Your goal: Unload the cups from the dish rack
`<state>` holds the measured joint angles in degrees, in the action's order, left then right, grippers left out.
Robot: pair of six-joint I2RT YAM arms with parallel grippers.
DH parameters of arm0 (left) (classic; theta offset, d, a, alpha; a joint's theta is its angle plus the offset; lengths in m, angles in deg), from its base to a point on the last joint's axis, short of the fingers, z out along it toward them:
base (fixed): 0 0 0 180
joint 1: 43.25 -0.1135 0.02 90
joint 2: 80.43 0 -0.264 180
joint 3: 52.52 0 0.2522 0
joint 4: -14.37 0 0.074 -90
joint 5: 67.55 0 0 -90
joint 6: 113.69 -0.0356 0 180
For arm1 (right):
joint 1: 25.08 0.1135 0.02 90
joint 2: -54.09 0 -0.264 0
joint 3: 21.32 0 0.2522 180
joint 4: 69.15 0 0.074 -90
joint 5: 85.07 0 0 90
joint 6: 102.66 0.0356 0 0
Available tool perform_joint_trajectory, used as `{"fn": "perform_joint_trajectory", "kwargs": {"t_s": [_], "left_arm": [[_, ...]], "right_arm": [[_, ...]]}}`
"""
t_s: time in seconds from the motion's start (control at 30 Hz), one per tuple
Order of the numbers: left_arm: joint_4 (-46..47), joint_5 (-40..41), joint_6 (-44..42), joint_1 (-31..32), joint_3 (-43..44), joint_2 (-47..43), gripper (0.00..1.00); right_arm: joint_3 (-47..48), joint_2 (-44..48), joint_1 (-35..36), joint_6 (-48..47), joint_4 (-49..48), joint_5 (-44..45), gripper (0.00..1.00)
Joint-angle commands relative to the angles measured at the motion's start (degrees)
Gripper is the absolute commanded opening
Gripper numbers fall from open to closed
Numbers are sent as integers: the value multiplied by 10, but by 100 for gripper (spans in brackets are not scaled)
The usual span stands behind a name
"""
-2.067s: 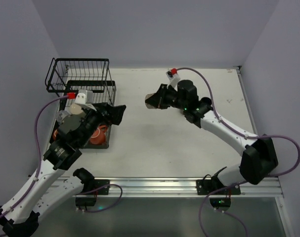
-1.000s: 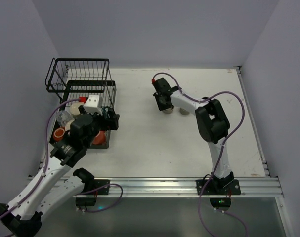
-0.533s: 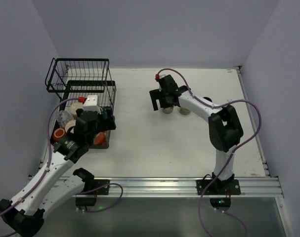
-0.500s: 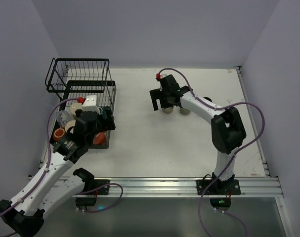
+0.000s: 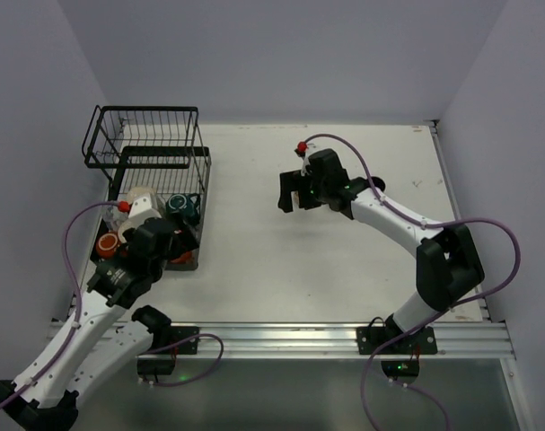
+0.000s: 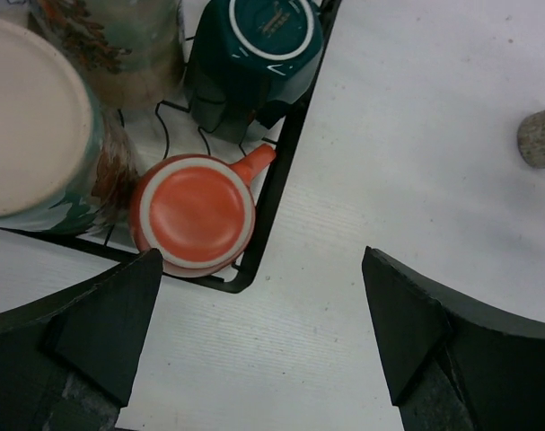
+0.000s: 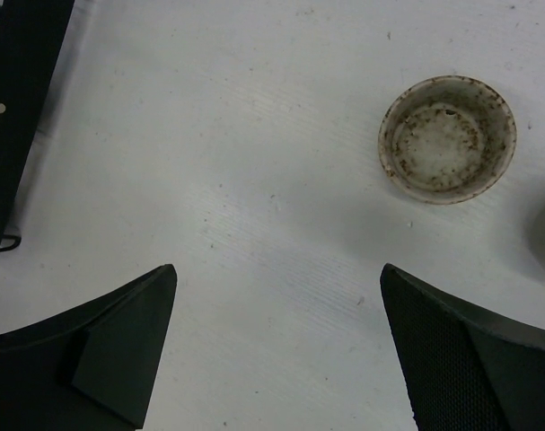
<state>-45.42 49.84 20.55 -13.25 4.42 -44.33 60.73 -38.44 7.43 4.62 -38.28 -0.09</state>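
Cups are partly unloaded, as I judge it: some stand on the table, several remain racked.

Top view: the dish rack (image 5: 145,135) sits at upper left of the table (image 5: 254,278), with a dark teal cup (image 5: 180,207) and an orange-red cup (image 5: 108,243) in its lower tray. The left gripper (image 5: 180,244) hangs over that tray. The right gripper (image 5: 290,193) is mid-frame, and its arm hides whatever stands beneath.

Left wrist view: the fingers (image 6: 101,332) are spread wide with nothing between them. They hang above an upturned orange cup (image 6: 193,213) at the tray corner. Two patterned cups (image 6: 30,135) crowd it at upper left, and the wire rim lies against its handle.

Right wrist view: the jaws are wide and hold nothing. A speckled beige cup (image 7: 447,137) stands upright at upper right.
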Motion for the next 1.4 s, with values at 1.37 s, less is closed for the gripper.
{"fn": "perform_joint_trajectory", "kwargs": {"t_s": [1.37], "left_arm": [[184,189,38,2,-140,144,88]], "right_arm": [[-13,27,2,20,-59,-77,97]]}}
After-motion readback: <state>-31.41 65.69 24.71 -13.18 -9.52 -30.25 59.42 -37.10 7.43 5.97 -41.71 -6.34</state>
